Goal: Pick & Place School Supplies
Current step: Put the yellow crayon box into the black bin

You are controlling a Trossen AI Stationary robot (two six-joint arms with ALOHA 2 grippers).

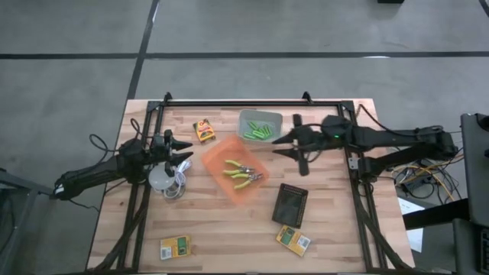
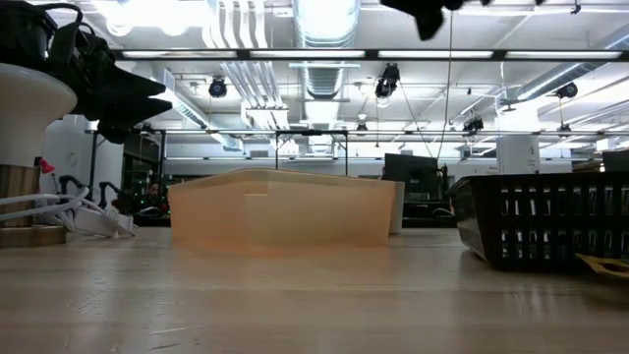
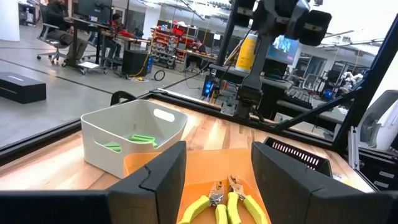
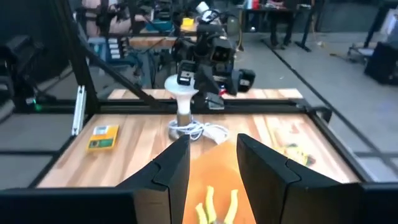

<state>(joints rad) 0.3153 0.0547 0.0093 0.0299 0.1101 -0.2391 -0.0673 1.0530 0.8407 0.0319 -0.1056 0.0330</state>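
Observation:
Two green-handled pliers (image 1: 242,173) lie in the orange bin (image 1: 218,156) at mid-table. Lime-green sticks (image 1: 260,131) lie in the grey bin (image 1: 248,116) behind it. Three yellow-and-green boxes lie flat on the table: one at the far side (image 1: 203,130), one at the near left (image 1: 176,247), one at the near right (image 1: 293,239). My right gripper (image 1: 281,145) hangs open and empty in the air, just right of the two bins. In its wrist view (image 4: 211,155) the pliers (image 4: 214,208) show below. My left gripper (image 1: 187,150) waits open at the left, pointing level toward the orange bin.
A white round thing with a coiled cable (image 1: 164,181) stands just in front of my left gripper. A black slotted basket (image 1: 290,204) sits near right of the orange bin. A black rail frame (image 1: 237,101) runs along the table's far and side edges.

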